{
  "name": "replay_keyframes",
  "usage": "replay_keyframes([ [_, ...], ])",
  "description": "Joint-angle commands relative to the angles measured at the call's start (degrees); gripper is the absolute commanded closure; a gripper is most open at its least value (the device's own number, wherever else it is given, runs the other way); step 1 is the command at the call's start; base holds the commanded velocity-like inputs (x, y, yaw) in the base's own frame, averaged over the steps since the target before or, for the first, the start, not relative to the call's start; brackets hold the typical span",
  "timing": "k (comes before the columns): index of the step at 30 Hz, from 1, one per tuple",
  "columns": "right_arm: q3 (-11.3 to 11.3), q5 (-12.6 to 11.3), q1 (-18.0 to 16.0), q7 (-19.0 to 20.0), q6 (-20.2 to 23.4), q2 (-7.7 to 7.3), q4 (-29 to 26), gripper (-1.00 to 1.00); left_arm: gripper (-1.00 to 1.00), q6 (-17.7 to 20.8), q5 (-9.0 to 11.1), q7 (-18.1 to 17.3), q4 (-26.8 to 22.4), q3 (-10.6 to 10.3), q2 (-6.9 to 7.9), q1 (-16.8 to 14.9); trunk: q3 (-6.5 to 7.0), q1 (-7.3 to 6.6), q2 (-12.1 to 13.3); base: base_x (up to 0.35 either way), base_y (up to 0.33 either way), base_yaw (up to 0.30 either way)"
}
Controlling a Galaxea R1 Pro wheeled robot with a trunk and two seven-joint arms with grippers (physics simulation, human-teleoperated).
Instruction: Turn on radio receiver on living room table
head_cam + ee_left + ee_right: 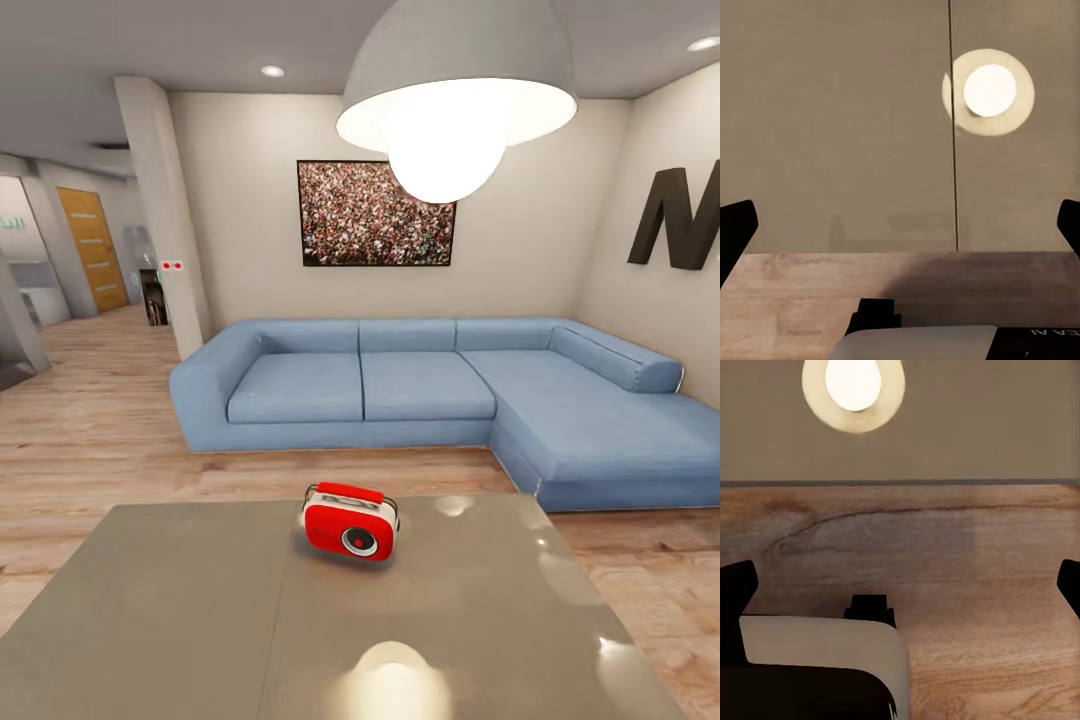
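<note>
The radio [350, 523] sits near the table's [180, 620] far edge, centred, dial facing the robot. Both grippers [900, 225] [900, 585] hang spread, empty, well short; neither arm is clearly nearer.

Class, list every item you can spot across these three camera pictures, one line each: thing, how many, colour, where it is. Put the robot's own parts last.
radio receiver: one, red with white trim, on the table's far part.
table: one, glossy grey, nearest the camera.
sofa: one, blue, L-shaped, beyond the table.
wall picture: one, dark-framed crowd photo, above the sofa.
pendant lamp: one, white dome, lit, overhead.
door: one, orange wood, far left hallway.
floor: light wood planks.
left gripper: one, black fingers wide apart, over the table edge.
right gripper: one, black fingers wide apart, over floor near the table edge.
</note>
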Motion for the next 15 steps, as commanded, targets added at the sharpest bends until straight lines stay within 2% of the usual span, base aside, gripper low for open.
replay_keyframes([
  [1, 0.0, 0.0, 0.0, 0.0, 0.0, 0.00, 0.0, -1.00, -1.00, 0.0, 0.0, 0.0, 0.0, 0.0, 0.00, 0.0, 0.00, 0.00, 0.0, 0.000, 0.000, 0.000],
  [5, 0.0, 0.0, 0.0, 0.0, 0.0, 0.00, 0.0, -1.00, -1.00, 0.0, 0.0, 0.0, 0.0, 0.0, 0.06, 0.0, 0.00, 0.00, 0.0, 0.036, 0.000, 0.000],
  [12, 0.0, 0.0, 0.0, 0.0, 0.0, 0.00, 0.0, -1.00, -1.00, 0.0, 0.0, 0.0, 0.0, 0.0, 0.09, 0.0, 0.00, 0.00, 0.0, 0.266, 0.000, 0.000],
  [15, 0.0, 0.0, 0.0, 0.0, 0.0, 0.00, 0.0, -1.00, -1.00, 0.0, 0.0, 0.0, 0.0, 0.0, 0.09, 0.0, 0.00, 0.00, 0.0, 0.103, 0.000, 0.000],
])
